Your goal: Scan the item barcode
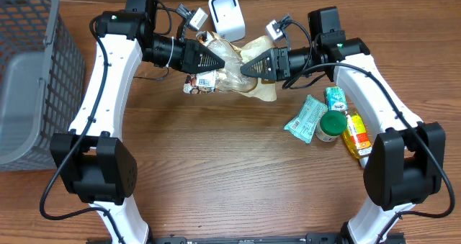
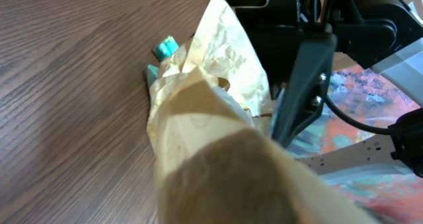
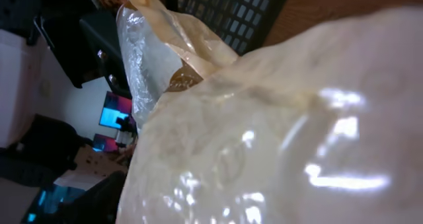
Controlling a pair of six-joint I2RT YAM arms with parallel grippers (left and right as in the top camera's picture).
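**Tan plastic bag between two grippers, just in front of the scanner**

Tan, partly see-through film makes up the bag [image 1: 229,70], which is held up above the far middle of the wooden table [image 1: 216,172], between the two arms. It looks light, soft and crinkly, with a glossy skin that is likely to slip. It will probably sag and fold rather than keep its shape. A printed label [image 1: 204,80] shows at its lower left edge, and the barcode may be there, though it is too small to read. The safest hold is judged to be a pinch on the flat film at each end, clear of the label, pulling gently apart so the printed face lies smooth.

The left gripper [image 1: 218,57] is at the bag's left end, its fingers pinched closed on the film. The right gripper [image 1: 248,68] meets the bag's right end. The bag fills its wrist view, so whether its fingers grip or stand apart cannot be told.

One white scanner [image 1: 226,15] stands just behind the bag. One grey mesh basket [image 1: 29,28] sits at the far left, well apart.

Four other items lie together near the right arm:
- one teal packet [image 1: 305,119]
- one green-lidded jar [image 1: 331,125]
- one small teal carton [image 1: 336,97]
- one yellow bottle [image 1: 356,134]

In all, there is one bag, one scanner, one basket, four waiting items and two arms.
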